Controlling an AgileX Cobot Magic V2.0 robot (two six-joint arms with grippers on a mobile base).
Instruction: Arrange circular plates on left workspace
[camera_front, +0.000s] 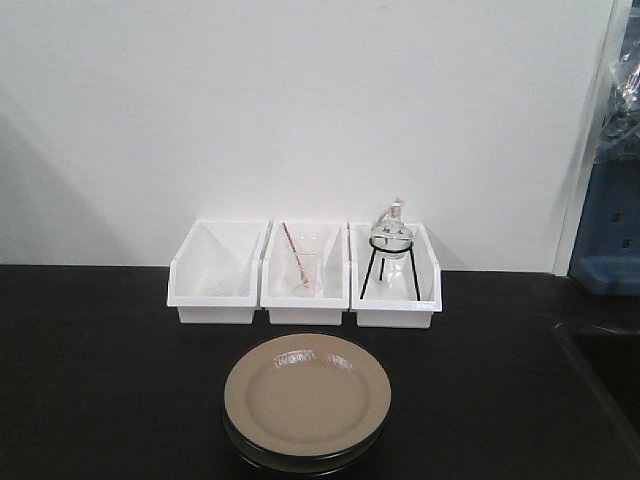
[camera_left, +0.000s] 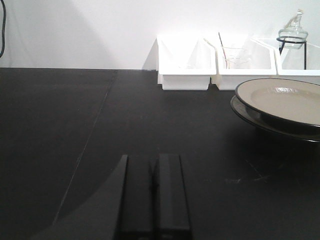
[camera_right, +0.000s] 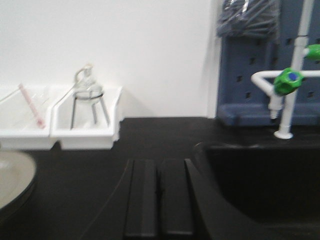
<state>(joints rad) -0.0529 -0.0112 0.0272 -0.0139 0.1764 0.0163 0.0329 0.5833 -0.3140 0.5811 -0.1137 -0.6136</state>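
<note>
The left pincer (camera_left: 152, 200) hovers low over bare black tabletop (camera_left: 75, 125), clenched on nothing. To its right the two circular plates (camera_front: 307, 400) sit stacked, beige faces up, centred on the tabletop just in front of three white bins (camera_front: 305, 275); the middle bin holds a beaker (camera_front: 305, 270) with a pink rod, the right one a glass flask (camera_front: 391, 235) on a wire stand. No readable writing shows. The right pincer (camera_right: 159, 197), also clenched and empty, hangs beside the sunken sink (camera_right: 260, 185) with its green-knobbed tap (camera_right: 287, 82).
</note>
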